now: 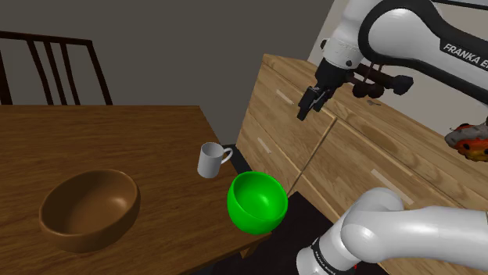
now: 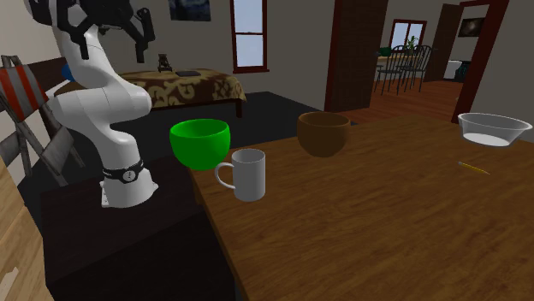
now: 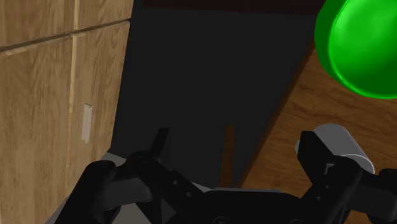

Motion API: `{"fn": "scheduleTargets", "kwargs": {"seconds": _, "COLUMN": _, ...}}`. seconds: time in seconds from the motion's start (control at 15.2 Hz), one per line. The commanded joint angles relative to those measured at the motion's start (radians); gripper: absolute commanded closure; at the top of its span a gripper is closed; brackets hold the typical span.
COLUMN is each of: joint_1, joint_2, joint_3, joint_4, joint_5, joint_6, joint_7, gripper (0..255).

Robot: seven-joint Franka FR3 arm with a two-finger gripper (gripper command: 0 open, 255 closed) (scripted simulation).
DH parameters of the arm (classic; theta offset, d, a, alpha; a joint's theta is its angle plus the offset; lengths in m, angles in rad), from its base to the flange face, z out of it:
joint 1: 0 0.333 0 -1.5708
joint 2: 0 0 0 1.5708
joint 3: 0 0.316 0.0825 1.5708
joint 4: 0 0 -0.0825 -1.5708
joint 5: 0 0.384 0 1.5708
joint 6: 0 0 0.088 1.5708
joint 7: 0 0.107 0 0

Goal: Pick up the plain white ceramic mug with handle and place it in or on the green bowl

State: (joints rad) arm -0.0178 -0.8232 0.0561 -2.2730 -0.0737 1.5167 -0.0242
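**Q:** Where did the mug stand?

**A:** The white mug (image 1: 209, 160) stood upright on the wooden table (image 1: 117, 133), near the edge on the stand's side. The green bowl (image 1: 256, 203) sat just beside it at the table's corner, close but apparently not touching. A brown bowl (image 1: 90, 209) rested farther along the table, well apart from both.

**Q:** And the gripper?

**A:** The black gripper (image 1: 311, 100) hung in the air in front of a wooden cabinet (image 1: 375, 133), well apart from the mug. In the wrist view its two fingers stood wide apart with nothing between them, so it was open and empty.

**Q:** How would the mug likely handle?

**A:** It looked rigid and smooth, probably light, but slippery under hard pads and liable to chip if dropped. Its handle pointed towards the stand. The handle was thin and awkward to pinch, so the safer hold seemed to be across the rim or the body, with one finger on each side of the wall and clear of the handle. The bowl's rounded sides suggested lowering the mug in gently, not dropping it.
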Motion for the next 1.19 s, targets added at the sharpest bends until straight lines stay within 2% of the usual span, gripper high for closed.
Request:
{"fn": "scheduleTargets", "kwargs": {"seconds": 0.0, "joint_1": 0.0, "joint_2": 0.0, "joint_3": 0.0, "joint_4": 0.0, "joint_5": 0.0, "joint_6": 0.0, "joint_7": 0.0, "gripper": 0}}
{"fn": "scheduleTargets", "kwargs": {"seconds": 0.59, "joint_1": 0.026, "joint_2": 0.241, "joint_3": 0.121, "joint_4": 0.013, "joint_5": 0.09, "joint_6": 0.142, "joint_7": 0.154, "gripper": 0}}
{"fn": "scheduleTargets", "kwargs": {"seconds": 1.12, "joint_1": 0.045, "joint_2": 0.506, "joint_3": 0.219, "joint_4": 0.1, "joint_5": 0.129, "joint_6": 0.252, "joint_7": 0.285, "gripper": 0}}
